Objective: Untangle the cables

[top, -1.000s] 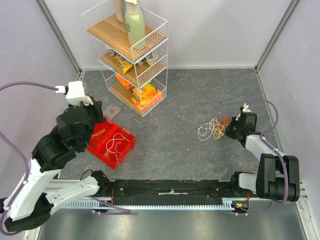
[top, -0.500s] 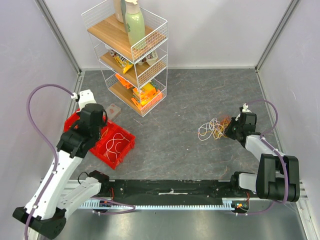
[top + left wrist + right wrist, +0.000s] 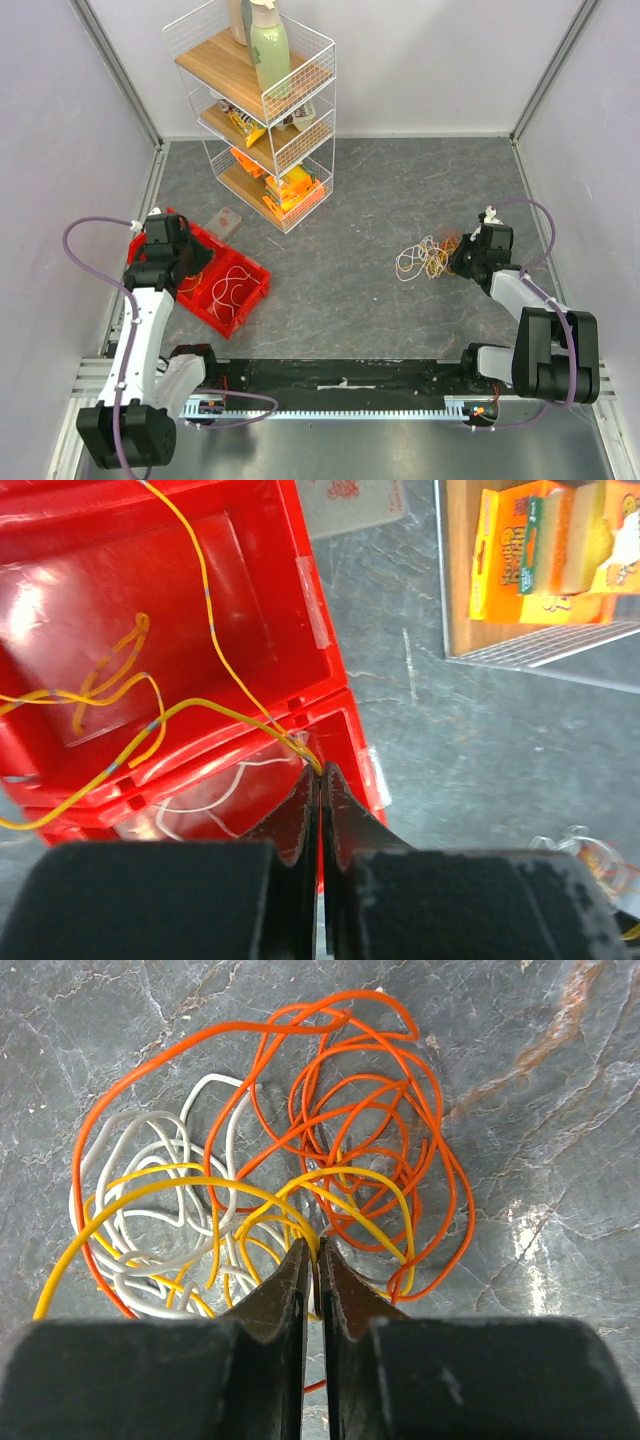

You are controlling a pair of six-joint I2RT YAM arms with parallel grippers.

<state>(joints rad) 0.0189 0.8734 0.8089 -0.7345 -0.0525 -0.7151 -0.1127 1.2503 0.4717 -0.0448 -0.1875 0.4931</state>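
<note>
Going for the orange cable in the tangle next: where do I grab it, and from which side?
Grip the orange cable on its far outer arc, where it lies alone on the table, clear of the white cable and yellow cable. Come down from above, jaws across the wire.

Top camera: high, above and behind my arm bases, looking steeply down, wide. I take the wire rack (image 3: 262, 110) as my mark, far-left on the surface (image 3: 380, 190).

Left wrist camera: close, sighting past the left pincer (image 3: 320, 772) into the red bin (image 3: 270, 600) just near-side of the rack, whose shelf edge shows upper right.

Right wrist camera: very close, straight down past the right pincer (image 3: 312, 1245) onto the cables (image 3: 330, 1150), well right of the rack.

Top view shares bin, rack and cables.
</note>
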